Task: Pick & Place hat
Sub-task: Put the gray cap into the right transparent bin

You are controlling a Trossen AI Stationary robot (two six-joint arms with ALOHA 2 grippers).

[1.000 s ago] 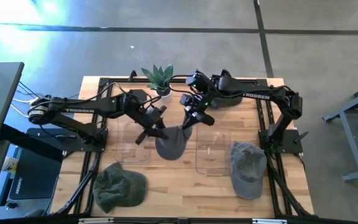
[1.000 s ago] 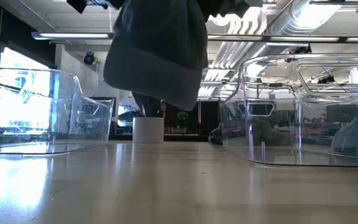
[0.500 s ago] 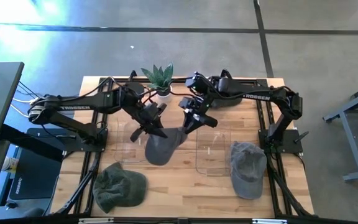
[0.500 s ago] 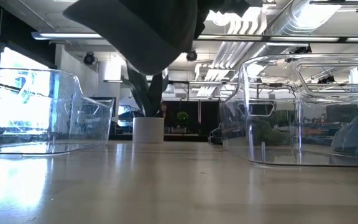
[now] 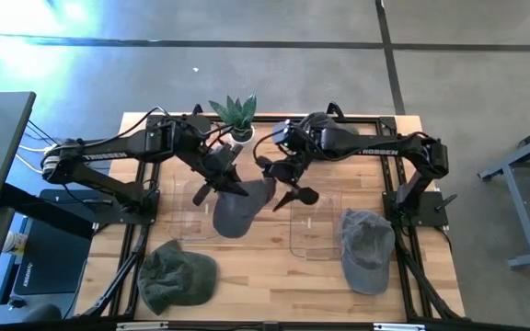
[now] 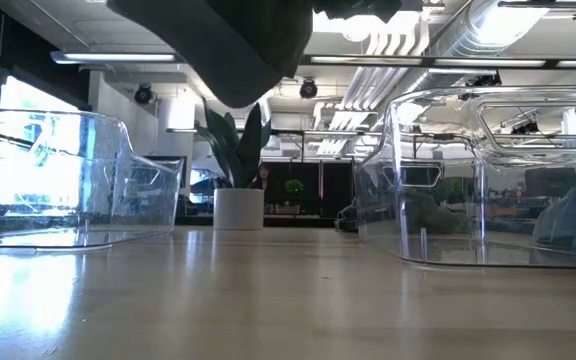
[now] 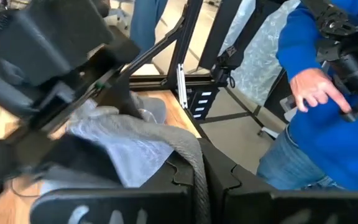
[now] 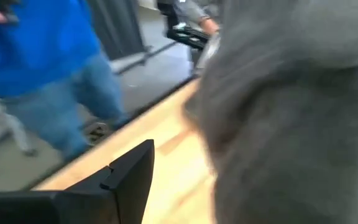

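Observation:
A grey hat (image 5: pixel 239 210) hangs in the air over the middle of the table, between two clear containers; the low view shows it high up (image 6: pixel 233 50). My left gripper (image 5: pixel 228 182) reaches in from the left and is shut on it. My right gripper (image 5: pixel 283 181) stands open just right of the hat's far right corner, with the hat's cloth (image 8: pixel 291 112) close before it and hiding one finger in the right wrist view. My left gripper pinches the hat's rim (image 7: pixel 195 158) between its two shut fingers (image 7: pixel 229 186), coming from the table's left and slanting down. The cloth (image 7: pixel 129 146) bunches beyond the fingers. The hat hangs tilted below the hold, clear of the table. My right gripper is open beside the hat's corner (image 5: pixel 267 188); whether a finger touches it I cannot tell.
A clear container (image 5: pixel 191 207) stands left of the middle and another (image 5: pixel 316 225) right of it. A green hat (image 5: pixel 178 276) lies at the near left, a grey one (image 5: pixel 366 248) at the near right. A potted plant (image 5: pixel 235 115) stands at the far edge. A person in blue (image 7: pixel 328 112) stands beside the table.
My right gripper has opened and let go of the hat. My left gripper has shut on the hat's rim and lifted it a little. The hat has swung up and leftward, hanging now from the left gripper alone.

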